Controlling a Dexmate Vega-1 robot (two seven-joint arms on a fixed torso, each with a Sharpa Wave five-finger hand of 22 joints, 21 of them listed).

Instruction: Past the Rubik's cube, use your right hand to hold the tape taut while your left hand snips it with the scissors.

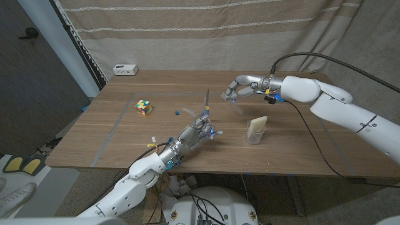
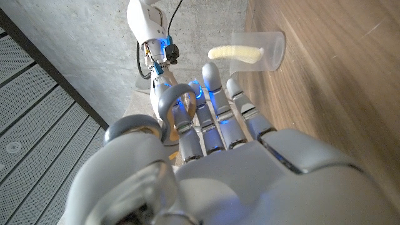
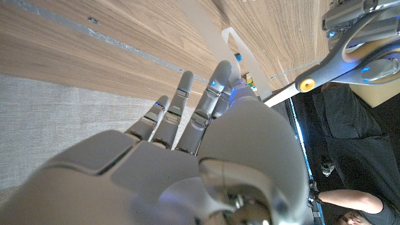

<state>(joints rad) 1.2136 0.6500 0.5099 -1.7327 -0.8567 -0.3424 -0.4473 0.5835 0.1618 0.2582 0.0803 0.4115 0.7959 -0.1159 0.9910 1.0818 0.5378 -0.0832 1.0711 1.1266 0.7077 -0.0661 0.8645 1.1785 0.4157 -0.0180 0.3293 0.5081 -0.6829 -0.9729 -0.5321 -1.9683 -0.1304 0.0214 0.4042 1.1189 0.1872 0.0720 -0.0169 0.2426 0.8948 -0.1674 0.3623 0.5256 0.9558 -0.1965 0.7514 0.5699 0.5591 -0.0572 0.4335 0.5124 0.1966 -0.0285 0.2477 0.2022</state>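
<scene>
Tape (image 1: 236,105) was thin, limp, sticky: right hand (image 1: 240,87) pinched its free end; left hand (image 1: 195,132) fingers gripped scissors (image 1: 205,107), blades up

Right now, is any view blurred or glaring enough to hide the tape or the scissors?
Head view: evenly lit, sharp; scissors clear, tape thin and faint. Left wrist view: left hand looms soft. Right wrist view: right hand blurred, tape translucent.

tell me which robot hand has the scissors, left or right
The left hand, at the table's near middle: it grips the scissors, blades pointing up. The right hand farther back pinches a tape strip instead.
</scene>
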